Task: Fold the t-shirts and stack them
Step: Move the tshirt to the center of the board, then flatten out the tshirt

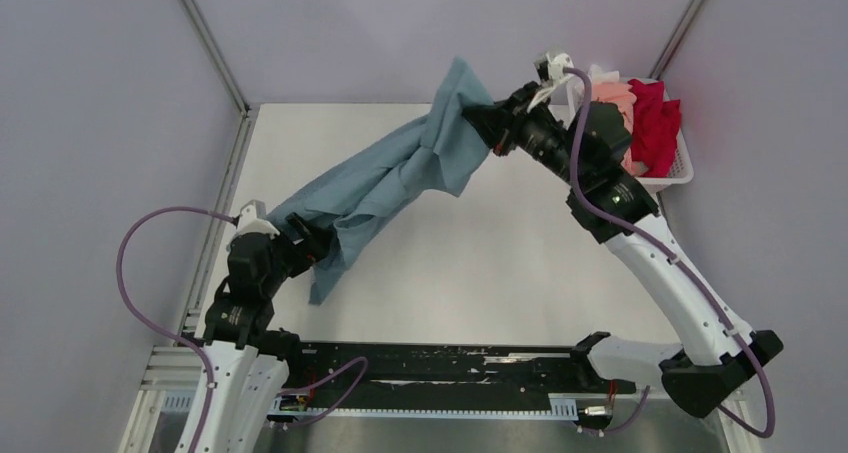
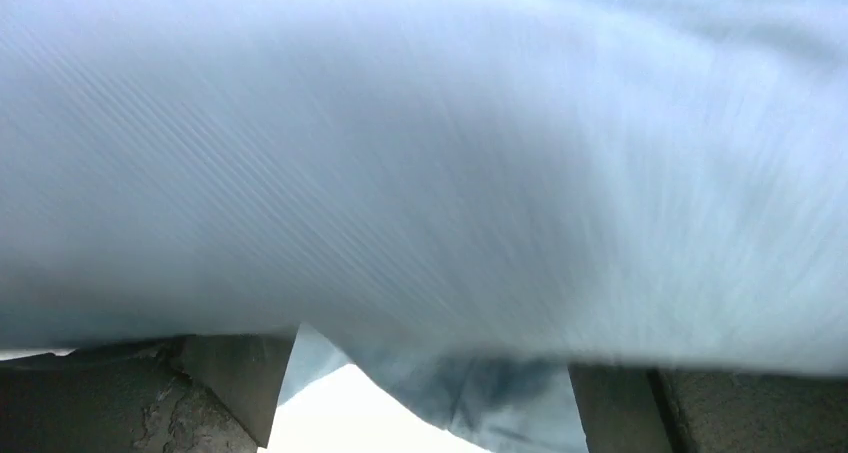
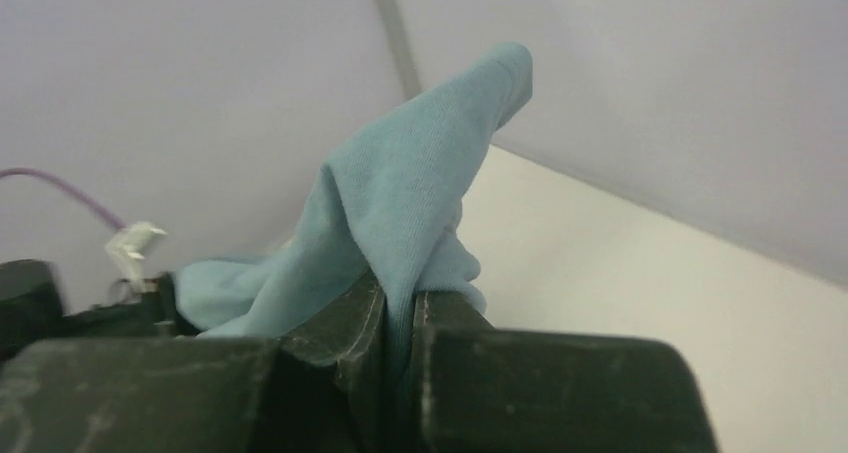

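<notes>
Right fingers (image 3: 330, 358) pinch blue-grey t-shirt (image 1: 400, 173); left fingers (image 2: 220, 383) apart.

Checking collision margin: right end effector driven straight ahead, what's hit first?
The right end effector is shut on the blue-grey t-shirt; beyond it, probably the wall by the corner post. Depth unclear.

The left arm (image 1: 232, 318) and right arm (image 1: 680, 273) share 1 look: white shells on the lower links, black housings at the joints and wrists. 1 purple cable (image 1: 125, 263) runs along each, ending in a white plug (image 3: 135, 243). The right tool (image 3: 400, 318) and left tool (image 2: 430, 393) have 2 matt black fingers (image 2: 120, 403) each, scuffed and chipped grey.
</notes>
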You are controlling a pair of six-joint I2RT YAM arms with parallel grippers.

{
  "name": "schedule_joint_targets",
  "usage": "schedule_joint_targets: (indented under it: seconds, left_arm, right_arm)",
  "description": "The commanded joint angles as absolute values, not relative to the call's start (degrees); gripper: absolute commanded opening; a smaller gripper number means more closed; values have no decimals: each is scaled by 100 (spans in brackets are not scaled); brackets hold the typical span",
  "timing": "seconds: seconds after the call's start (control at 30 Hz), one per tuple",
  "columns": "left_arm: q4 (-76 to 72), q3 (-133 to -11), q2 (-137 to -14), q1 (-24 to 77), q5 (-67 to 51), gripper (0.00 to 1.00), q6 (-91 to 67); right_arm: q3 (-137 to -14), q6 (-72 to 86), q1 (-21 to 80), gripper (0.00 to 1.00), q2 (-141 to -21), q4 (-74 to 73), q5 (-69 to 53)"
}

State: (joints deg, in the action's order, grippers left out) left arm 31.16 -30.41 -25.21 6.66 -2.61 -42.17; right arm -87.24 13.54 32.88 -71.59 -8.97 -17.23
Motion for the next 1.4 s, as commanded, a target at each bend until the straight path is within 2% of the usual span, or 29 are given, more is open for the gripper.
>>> schedule_joint_targets:
  seconds: [0.0, 0.07, 0.13, 0.17, 0.2, 0.23, 0.27, 0.3, 0.33, 0.43, 0.83, 1.1, 1.17, 1.23, 1.27, 1.3, 1.33, 1.37]
  left_arm:
    - [3436, -3292, -2361, 677, -26, 100, -4319]
    - [3394, -3224, -2397, 681, -227, 100, -4336]
    - [3310, -3102, -2486, 677, -356, 100, -4377]
    - [3277, -3001, -2535, 673, -371, 100, -4417]
    - [3197, -2951, -2653, 674, -372, 100, -4470]
    - [3163, -2884, -2728, 675, -371, 100, -4490]
    - [3111, -2866, -2912, 670, -391, 100, -4511]
    - [3080, -2854, -3012, 673, -407, 100, -4514]
    - [3005, -2860, -3225, 676, -414, 100, -4525]
    - [2769, -2885, -3683, 671, -421, 100, -4568]
    - [1406, -3324, -6671, 748, -959, 100, -4732]
    - [1345, -3983, -8238, 1112, -714, 91, -4848]
    - [1271, -4068, -8520, 1206, -720, 87, -4876]
    - [1218, -4165, -8781, 1246, -779, 78, -4893]
    - [1170, -4225, -8864, 1256, -811, 67, -4890]
    - [1130, -4293, -9012, 1274, -882, 60, -4872]
    - [1071, -4335, -9139, 1290, -911, 47, -4853]
    - [1059, -4408, -9197, 1300, -951, 40, -4812]
  right_arm:
    - [-6950, 1316, 2850, 0, -6226, -853, 743]
    - [-6075, 1652, 2231, 2, -6071, -1079, 497]
    - [-5402, 1998, 1498, 11, -6151, -1342, 204]
    - [-5146, 2220, 1169, 22, -6233, -1427, 217]
    - [-4961, 2346, 937, 46, -6328, -1519, 227]
    - [-4896, 2435, 771, 66, -6434, -1676, 401]
    - [-4919, 2477, 691, 75, -6535, -1889, 649]
    - [-4997, 2479, 675, 95, -6630, -2088, 924]
    - [-5096, 2508, 677, 99, -6684, -2350, 1213]
    - [-5325, 2591, 685, 100, -6662, -2797, 1666]
    - [-4418, 2806, 694, 100, -5665, -2768, 1421]
    - [-4098, 2839, 694, 100, -5327, -2690, 1235]
    - [-4038, 2832, 693, 100, -5271, -2666, 1238]
    - [-4026, 2810, 694, 100, -5236, -2656, 1148]
    - [-4019, 2800, 692, 100, -5212, -2651, 1041]
    - [-4006, 2776, 694, 100, -5187, -2625, 875]
    - [-3989, 2733, 699, 100, -5154, -2588, 640]
    - [-3956, 2660, 699, 100, -5124, -2528, 356]
